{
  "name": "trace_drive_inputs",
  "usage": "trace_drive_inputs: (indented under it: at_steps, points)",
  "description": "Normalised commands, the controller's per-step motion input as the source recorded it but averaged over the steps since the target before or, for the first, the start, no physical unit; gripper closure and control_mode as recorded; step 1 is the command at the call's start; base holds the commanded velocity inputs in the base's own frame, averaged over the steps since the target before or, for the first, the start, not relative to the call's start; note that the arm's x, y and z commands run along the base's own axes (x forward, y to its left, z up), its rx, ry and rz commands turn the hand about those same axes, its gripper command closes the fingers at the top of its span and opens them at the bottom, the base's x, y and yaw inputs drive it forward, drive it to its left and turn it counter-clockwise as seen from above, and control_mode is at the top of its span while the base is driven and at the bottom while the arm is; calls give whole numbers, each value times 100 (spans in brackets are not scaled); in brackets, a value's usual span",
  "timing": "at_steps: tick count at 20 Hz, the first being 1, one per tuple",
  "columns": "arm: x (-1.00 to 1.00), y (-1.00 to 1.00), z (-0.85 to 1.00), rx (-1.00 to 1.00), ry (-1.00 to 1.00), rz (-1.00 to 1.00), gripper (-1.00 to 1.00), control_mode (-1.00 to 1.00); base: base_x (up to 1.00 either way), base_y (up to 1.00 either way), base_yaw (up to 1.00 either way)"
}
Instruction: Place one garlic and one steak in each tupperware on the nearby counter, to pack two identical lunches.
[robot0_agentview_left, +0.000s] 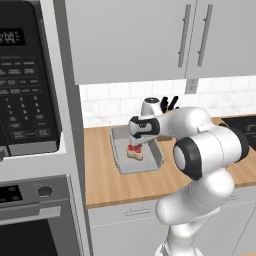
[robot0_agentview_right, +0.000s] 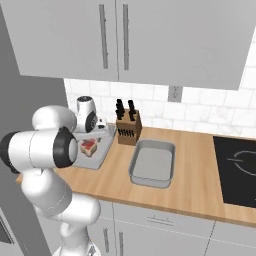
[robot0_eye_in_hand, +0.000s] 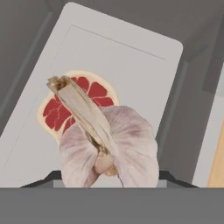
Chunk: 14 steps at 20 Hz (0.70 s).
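My gripper (robot0_eye_in_hand: 109, 175) is shut on a garlic (robot0_eye_in_hand: 109, 144), an off-white, pink-tinged bulb with its dry stem pointing away from the hand. It hangs over the left grey tupperware (robot0_eye_in_hand: 131, 61), which holds one chunky red steak (robot0_eye_in_hand: 57, 111) with a pale fat edge. From the left base view the gripper (robot0_agentview_left: 137, 145) hovers just above that steak (robot0_agentview_left: 134, 152) inside the tupperware (robot0_agentview_left: 120, 165). A second tupperware (robot0_agentview_right: 150, 181) sits bare on the wooden counter (robot0_agentview_right: 195, 195), to the right of the one with the steak (robot0_agentview_right: 89, 146).
A knife block (robot0_agentview_right: 127, 127) stands against the tiled wall behind the two containers. A black cooktop (robot0_agentview_right: 240, 170) lies at the counter's right end. A microwave (robot0_agentview_left: 25, 75) and an oven rise in a tall unit on the left; wall cabinets hang overhead.
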Motion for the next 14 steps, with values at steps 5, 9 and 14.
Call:
trace_drive_inputs:
  at_steps: [5, 9, 14]
  points:
    - [1, 0, 0, 0, 0, 0, -100, -100, 0, 0, 0]
    - [-3, 0, -1, 0, 0, 5, -100, -100, 0, 0, 0]
    - [-82, 1, 26, 2, -16, 2, -100, -100, 0, 0, 0]
